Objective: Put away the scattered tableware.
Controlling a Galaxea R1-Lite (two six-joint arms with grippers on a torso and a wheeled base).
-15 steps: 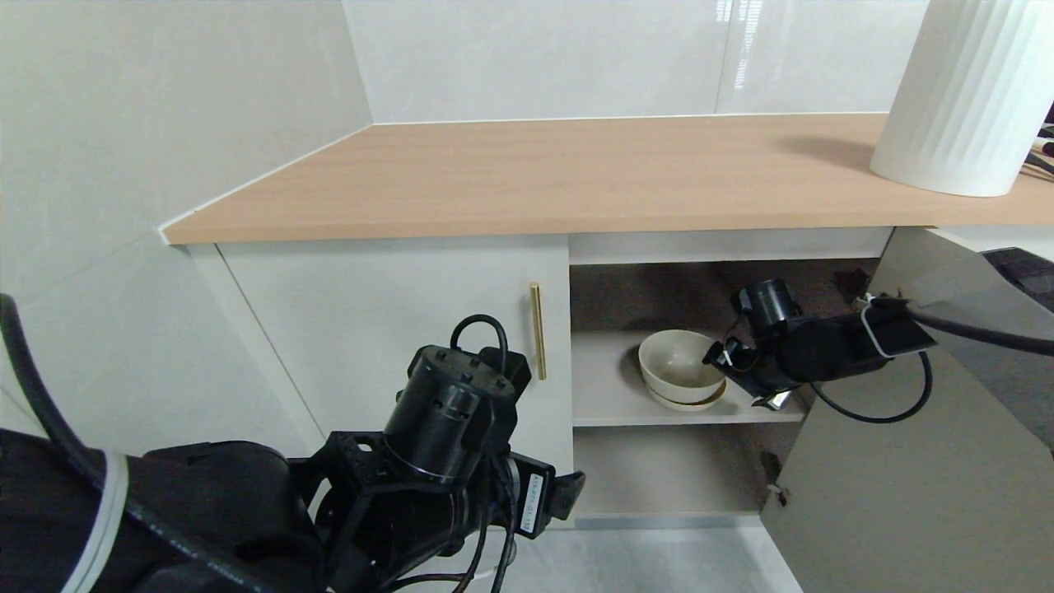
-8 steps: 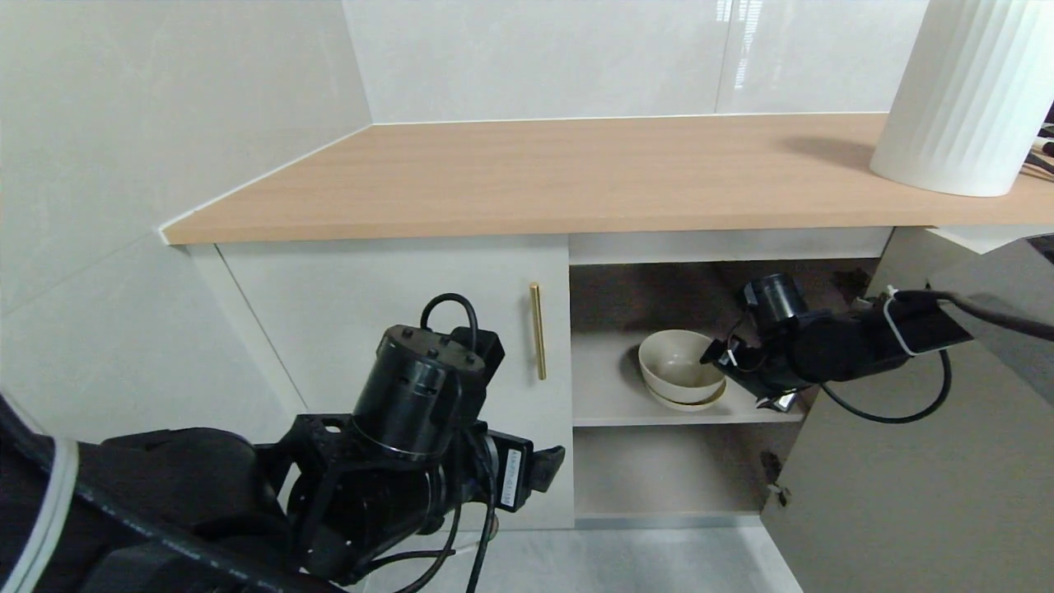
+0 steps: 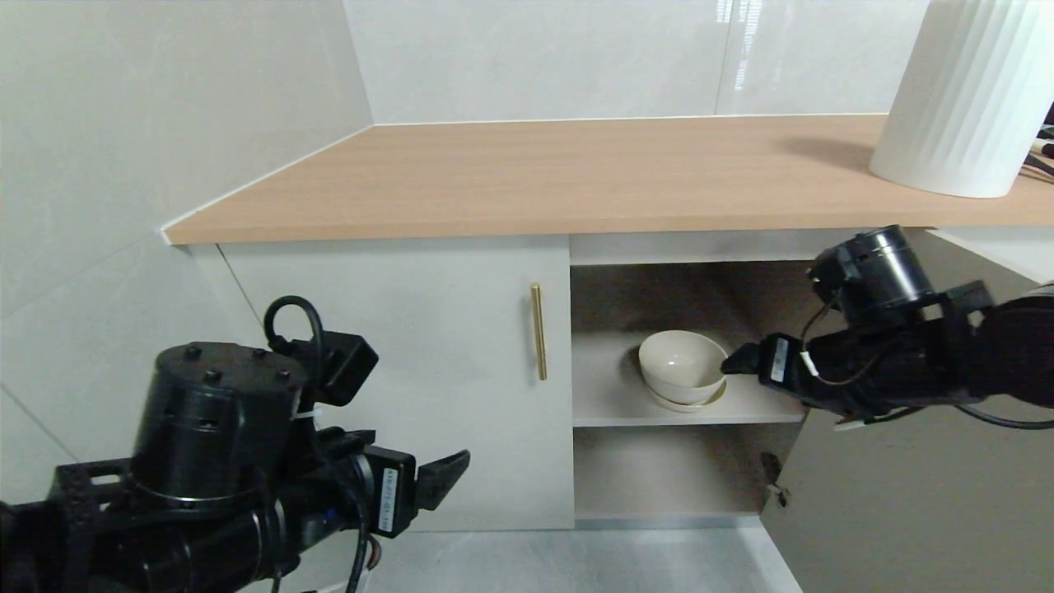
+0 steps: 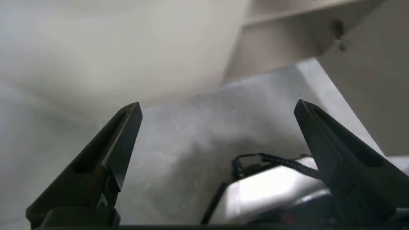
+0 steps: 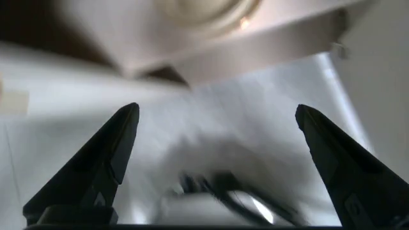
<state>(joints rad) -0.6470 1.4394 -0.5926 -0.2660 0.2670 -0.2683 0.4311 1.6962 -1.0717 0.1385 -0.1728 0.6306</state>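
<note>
Your right pincer [image 5: 216, 110] has backed out of the cabinet [image 3: 395, 346] open and empty, leaving the cream bowl [image 3: 682, 366] on its dish [image 3: 687, 404] on the middle shelf [image 3: 609, 399], and your left pincer [image 4: 217, 105], also open, has swung aside: 1 item looks stowed.

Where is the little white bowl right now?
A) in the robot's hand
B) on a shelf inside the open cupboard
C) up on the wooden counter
B: the bowl sits on the cupboard shelf, below the counter, and nothing is holding it.
</note>
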